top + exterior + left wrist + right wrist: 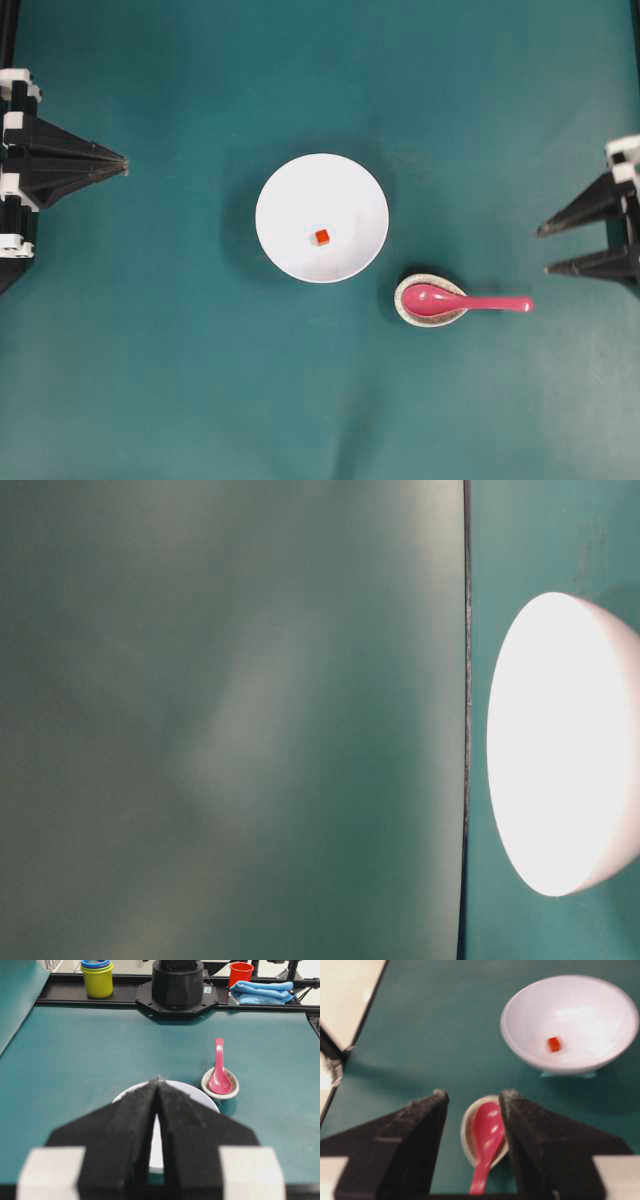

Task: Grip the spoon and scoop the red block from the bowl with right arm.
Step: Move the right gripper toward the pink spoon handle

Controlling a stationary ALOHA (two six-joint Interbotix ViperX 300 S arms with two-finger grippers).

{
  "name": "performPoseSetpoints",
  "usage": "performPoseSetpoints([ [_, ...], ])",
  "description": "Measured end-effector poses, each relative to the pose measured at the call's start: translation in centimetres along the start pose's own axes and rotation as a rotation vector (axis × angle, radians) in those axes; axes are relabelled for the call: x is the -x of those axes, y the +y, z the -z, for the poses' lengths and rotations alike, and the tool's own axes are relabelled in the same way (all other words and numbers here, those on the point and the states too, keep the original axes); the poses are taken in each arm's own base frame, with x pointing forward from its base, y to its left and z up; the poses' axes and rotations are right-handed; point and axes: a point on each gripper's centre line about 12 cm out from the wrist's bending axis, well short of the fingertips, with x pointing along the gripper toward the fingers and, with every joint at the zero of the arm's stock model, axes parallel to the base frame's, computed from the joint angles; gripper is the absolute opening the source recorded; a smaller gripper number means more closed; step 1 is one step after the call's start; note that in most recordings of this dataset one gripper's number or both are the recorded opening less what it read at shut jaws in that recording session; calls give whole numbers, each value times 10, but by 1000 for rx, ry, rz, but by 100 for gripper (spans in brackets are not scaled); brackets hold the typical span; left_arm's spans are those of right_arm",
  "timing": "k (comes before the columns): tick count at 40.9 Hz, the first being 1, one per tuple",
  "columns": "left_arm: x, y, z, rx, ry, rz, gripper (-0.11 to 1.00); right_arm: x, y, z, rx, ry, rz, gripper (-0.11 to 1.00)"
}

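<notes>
On the teal mat (150, 380), the approach is in hand: the empty right gripper (545, 250), jaws spread, must next straddle the spoon (468, 300) handle at lower right.

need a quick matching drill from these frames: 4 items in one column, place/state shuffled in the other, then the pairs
Items:
1. red block
2. spoon
3. left claw
4. right claw

Places/states:
A. open, at the right edge of the overhead view
B. scoop resting in the small speckled dish, handle pointing right in the overhead view
C. inside the white bowl
D. shut, at the left edge of the overhead view

Pairs: 1-C, 2-B, 3-D, 4-A
</notes>
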Motion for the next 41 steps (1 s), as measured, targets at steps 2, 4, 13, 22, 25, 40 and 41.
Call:
performPoseSetpoints([
  [2,0,0,1,0,5,0,0,-2,2,6,-5,10,-16,53],
  [4,0,0,0,-2,3,0,0,-5,4,12,-13,16,-28,53],
  [13,0,0,0,3,3,0,0,-18,2,45,-63,53,-41,53],
  [22,0,0,0,8,2,0,0,-27,1,69,-89,96,-38,53],
  [25,0,0,0,8,2,0,0,-30,0,78,-101,116,-30,53],
  [40,0,0,0,8,0,0,0,-32,-8,115,-192,136,24,53],
  [41,0,0,-1,8,-3,0,0,-32,-8,116,-195,136,27,53],
])
